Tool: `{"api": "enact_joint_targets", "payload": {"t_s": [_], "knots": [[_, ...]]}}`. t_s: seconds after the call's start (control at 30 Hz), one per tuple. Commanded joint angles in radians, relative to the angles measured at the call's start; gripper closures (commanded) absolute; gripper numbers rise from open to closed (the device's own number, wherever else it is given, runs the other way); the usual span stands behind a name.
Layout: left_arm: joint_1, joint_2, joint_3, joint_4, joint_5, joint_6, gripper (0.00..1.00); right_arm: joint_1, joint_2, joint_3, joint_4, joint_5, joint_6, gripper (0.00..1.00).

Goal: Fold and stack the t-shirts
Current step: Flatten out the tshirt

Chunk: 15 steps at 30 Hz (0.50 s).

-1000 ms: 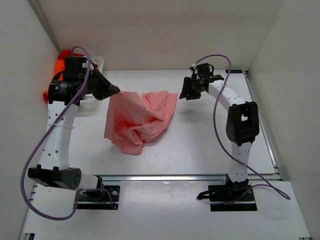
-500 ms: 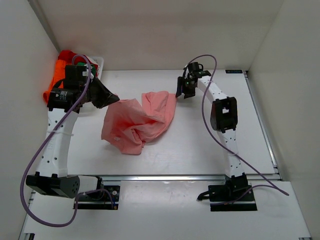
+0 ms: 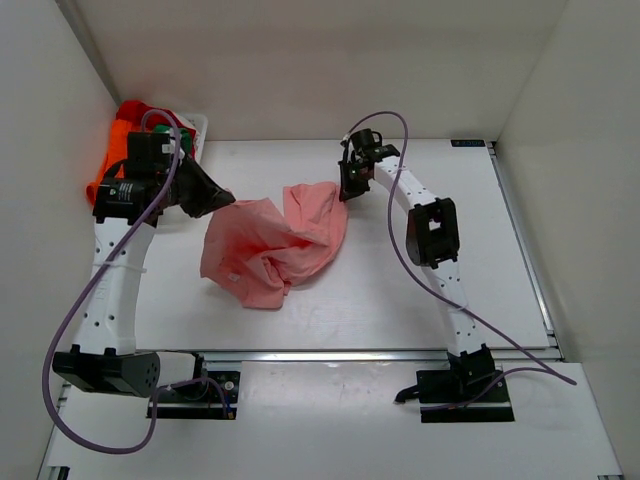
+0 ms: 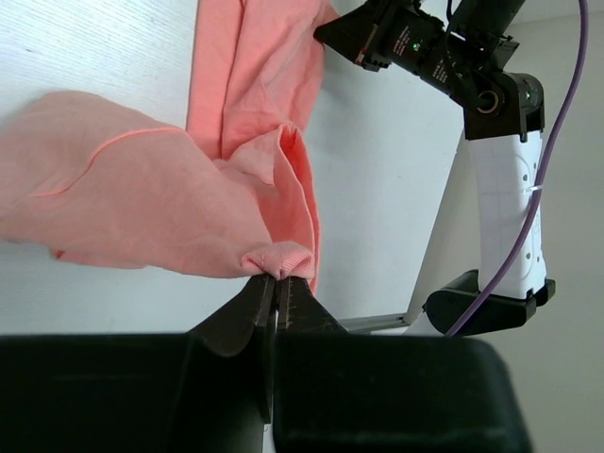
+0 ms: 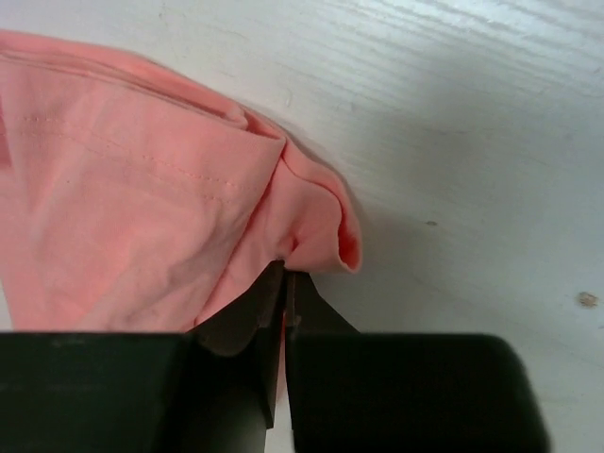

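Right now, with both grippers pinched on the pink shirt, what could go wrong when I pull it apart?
1. The right gripper nips only a thin bunched edge of the salmon pink t-shirt; it may slip free under tension.
2. The left gripper clamps a rolled fold, likely several layers, so the crumpled shirt may twist rather than open flat.

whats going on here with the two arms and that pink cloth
A crumpled salmon pink t-shirt lies only partly on the table, its left end held up, pinched from two sides. The left gripper is shut on a fold at its left edge, the right gripper on a bunched corner at its far right. It is not yet spread or folded. Orange and red shirts sit piled far left.
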Motion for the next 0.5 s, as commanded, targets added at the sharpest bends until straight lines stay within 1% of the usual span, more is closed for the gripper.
{"api": "enact_joint_targets", "payload": {"t_s": [0.0, 0.07, 0.1, 0.13, 0.17, 0.2, 0.23, 0.27, 0.33, 0.37, 0.4, 0.47], "knots": [[0.015, -0.023, 0.083, -0.023, -0.03, 0.048, 1.0, -0.006, 0.026, 0.061, -0.088, 0.04, 0.007, 1.0], [0.018, -0.01, 0.134, -0.042, -0.086, 0.063, 1.0, -0.016, -0.026, 0.099, -0.161, 0.142, -0.025, 1.0], [0.022, 0.003, 0.186, -0.041, -0.103, 0.066, 1.0, -0.023, -0.089, 0.091, -0.166, 0.158, -0.029, 1.0], [0.022, 0.011, 0.249, -0.037, -0.159, 0.063, 1.0, -0.043, -0.181, 0.052, -0.168, 0.173, -0.026, 1.0], [0.022, 0.014, 0.274, -0.024, -0.215, 0.06, 1.0, -0.061, -0.226, 0.011, -0.157, 0.183, -0.016, 1.0], [0.024, 0.026, 0.319, -0.001, -0.24, 0.056, 1.0, -0.072, -0.326, -0.039, -0.157, 0.198, -0.017, 1.0], [0.027, 0.039, 0.375, 0.012, -0.284, 0.048, 1.0, -0.086, -0.424, -0.049, -0.142, 0.221, -0.016, 1.0], [0.039, 0.05, 0.395, 0.038, -0.307, 0.042, 1.0, -0.101, -0.468, -0.092, -0.136, 0.249, -0.016, 1.0], [0.067, 0.092, 0.482, 0.088, -0.31, 0.017, 1.0, -0.126, -0.649, -0.172, -0.139, 0.267, -0.025, 1.0], [0.071, 0.108, 0.51, 0.112, -0.309, 0.005, 1.0, -0.138, -0.695, -0.24, -0.136, 0.288, -0.02, 1.0], [0.084, 0.132, 0.527, 0.132, -0.309, -0.001, 1.0, -0.15, -0.79, -0.323, -0.131, 0.299, -0.02, 0.99], [0.093, 0.151, 0.553, 0.172, -0.306, -0.027, 1.0, -0.148, -0.977, -0.44, -0.125, 0.368, -0.029, 1.0]]}}
